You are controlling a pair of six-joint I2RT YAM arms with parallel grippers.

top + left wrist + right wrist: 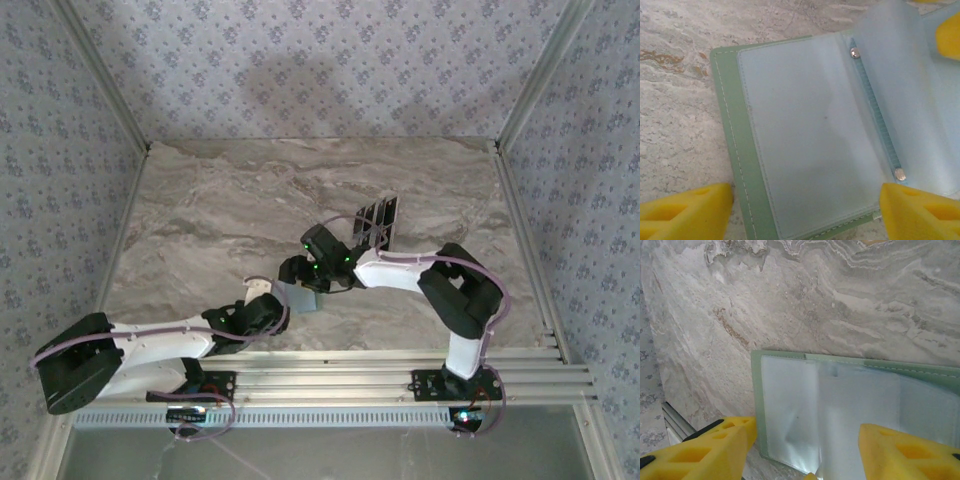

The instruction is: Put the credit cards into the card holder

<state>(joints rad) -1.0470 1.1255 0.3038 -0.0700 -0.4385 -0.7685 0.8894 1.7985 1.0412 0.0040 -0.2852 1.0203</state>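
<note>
The card holder (805,130) lies open on the marble table, a pale green cover with clear plastic sleeves inside and two rivets along its spine. My left gripper (807,192) is open just above it, one yellow finger on each side of the left-hand sleeve. My right gripper (807,427) is also open, low over the holder (840,405) from the other side, and a clear sleeve (890,55) stands raised by one of its fingers (949,35). From above, both grippers (270,295) (305,272) meet over the holder (300,298). The dark credit cards (378,220) lie fanned out behind them.
Aluminium rails (400,365) run along the near edge of the table by the arm bases, and bare marble lies close to the holder's left side. Patterned walls enclose the table on three sides. Bare marble (220,200) stretches to the left and back.
</note>
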